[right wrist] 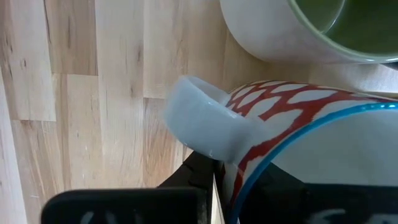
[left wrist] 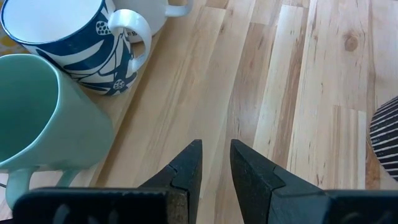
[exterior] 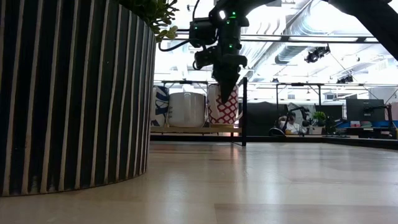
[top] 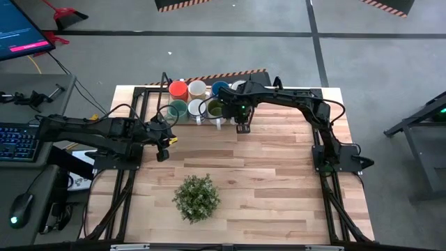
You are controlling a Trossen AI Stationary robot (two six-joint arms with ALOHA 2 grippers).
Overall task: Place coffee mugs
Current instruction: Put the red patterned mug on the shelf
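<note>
Several mugs stand grouped at the table's far edge: orange (top: 178, 88), white (top: 198, 88), blue (top: 220, 88), teal (top: 178, 108), olive-green (top: 214, 109). My right gripper (top: 242, 125) is at the group's near right corner, shut on a white mug with a red pattern (exterior: 224, 107). My left gripper (top: 165, 143) hovers left of the group, slightly open and holding nothing. In the left wrist view its fingers (left wrist: 216, 149) point at bare wood beside the teal mug (left wrist: 43, 112) and a blue-patterned mug (left wrist: 68, 43). My right gripper pinches the red-patterned mug's wall at the rim (right wrist: 249, 168), right beside its white handle (right wrist: 205, 124), one finger inside and one outside. The fingers (exterior: 227, 81) come from above, pointing down. The mug is upright; I cannot tell whether its base touches the table.
A bushy plant (top: 196, 197) in a dark ribbed pot (exterior: 68, 93) stands near the table's near edge, centre-left. A white mug with an olive-green inside (right wrist: 311, 25) sits close beside the held mug. Open wood lies between the plant and the mugs, and on the table's right half.
</note>
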